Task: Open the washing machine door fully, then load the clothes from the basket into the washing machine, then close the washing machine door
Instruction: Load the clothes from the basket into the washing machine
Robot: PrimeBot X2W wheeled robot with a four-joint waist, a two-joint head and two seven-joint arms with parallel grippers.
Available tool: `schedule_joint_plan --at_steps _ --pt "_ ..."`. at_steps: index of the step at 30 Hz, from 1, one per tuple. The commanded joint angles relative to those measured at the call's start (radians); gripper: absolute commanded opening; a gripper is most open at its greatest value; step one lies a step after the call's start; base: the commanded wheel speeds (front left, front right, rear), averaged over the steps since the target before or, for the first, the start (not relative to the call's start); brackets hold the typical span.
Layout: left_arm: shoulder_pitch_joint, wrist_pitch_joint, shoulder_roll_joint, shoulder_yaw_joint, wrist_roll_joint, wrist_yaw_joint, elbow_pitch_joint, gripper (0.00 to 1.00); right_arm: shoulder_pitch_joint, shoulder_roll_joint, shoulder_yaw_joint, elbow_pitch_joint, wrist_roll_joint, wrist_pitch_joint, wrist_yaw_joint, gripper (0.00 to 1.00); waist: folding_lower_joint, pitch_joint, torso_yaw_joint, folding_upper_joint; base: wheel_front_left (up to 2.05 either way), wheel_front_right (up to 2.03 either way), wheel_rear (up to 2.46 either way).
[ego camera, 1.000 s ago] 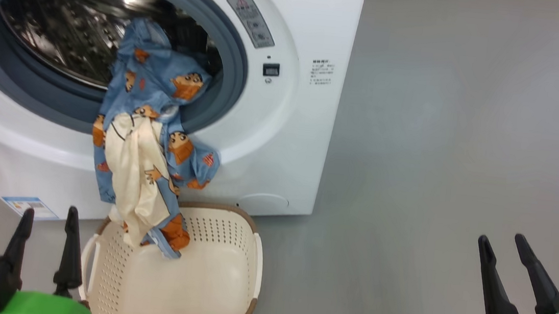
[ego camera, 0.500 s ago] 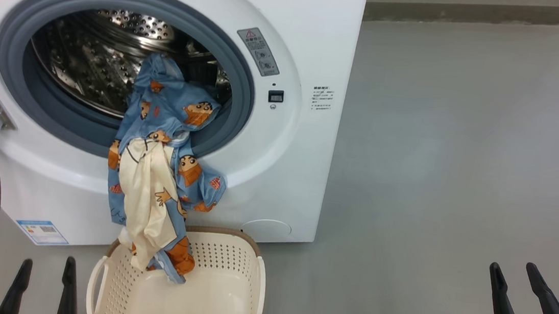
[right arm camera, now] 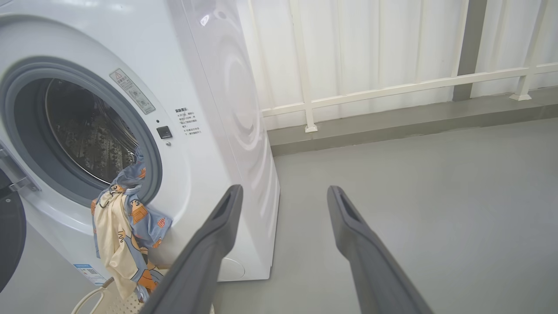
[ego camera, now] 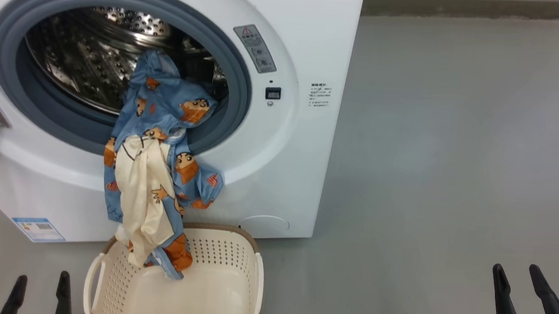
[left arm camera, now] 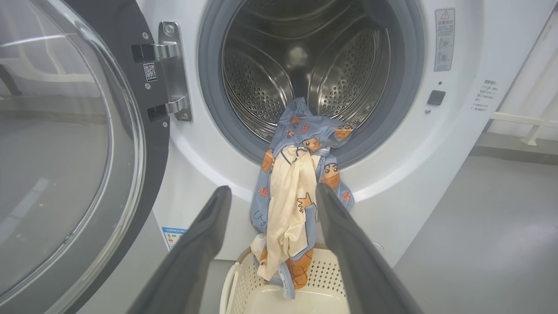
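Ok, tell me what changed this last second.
The camera moved: the head view slid down. The left gripper dropped further than the scene, likely drawing back. Nothing grasped or released. The clothes still hang from the washing machine into the basket; all jaws stay open.

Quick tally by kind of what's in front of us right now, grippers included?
Washing machine: 1
Washing machine door: 1, open
Basket: 1
Blue printed cloth: 1 bunch, pieces not separable
Cream cloth: 1
Grippers: 2, left gripper and right gripper, both open
Total: 7
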Motion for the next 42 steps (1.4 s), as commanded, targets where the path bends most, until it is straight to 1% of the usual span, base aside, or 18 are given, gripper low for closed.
schedule_joint_plan --at_steps 1,6,11,12,20,32,42 --pt "-0.044 -0.006 0.013 0.024 -0.023 0.0 -0.002 1.0 -0.03 -0.021 0.016 -0.029 0.007 -0.008 0.008 1.0 0.0 0.025 -0.003 0.0 0.0 0.0 0.0" --pt "-0.087 -0.006 0.021 0.003 -0.063 0.0 0.059 1.0 -0.058 -0.013 0.018 -0.035 0.005 -0.008 0.008 1.0 0.0 0.077 -0.008 0.0 0.0 0.0 0.0" --pt "-0.179 -0.006 0.041 -0.041 -0.105 0.0 0.163 1.0 -0.107 0.001 0.024 -0.047 -0.003 -0.008 0.008 1.0 0.0 0.17 -0.017 0.0 0.0 0.0 0.0" --pt "-0.228 -0.006 0.053 -0.063 -0.122 0.0 0.215 1.0 -0.134 0.007 0.028 -0.051 -0.006 -0.008 0.008 1.0 0.0 0.214 -0.022 0.0 0.0 0.0 0.0" --pt "-0.458 -0.006 0.112 -0.164 -0.179 0.0 0.402 1.0 -0.255 0.012 0.061 -0.056 -0.017 -0.008 0.008 1.0 0.0 0.376 -0.05 0.0 0.0 0.0 0.0" --pt "-0.704 -0.006 0.204 -0.335 -0.295 0.0 0.654 1.0 -0.343 0.021 0.09 -0.072 -0.029 -0.008 0.008 1.0 0.0 0.52 -0.109 0.0 0.0 0.0 0.0" --pt "-0.879 -0.006 0.29 -0.458 -0.415 0.0 0.784 1.0 -0.388 0.017 0.12 -0.1 -0.039 -0.008 0.008 1.0 0.0 0.632 -0.151 0.0 0.0 0.0 0.0"
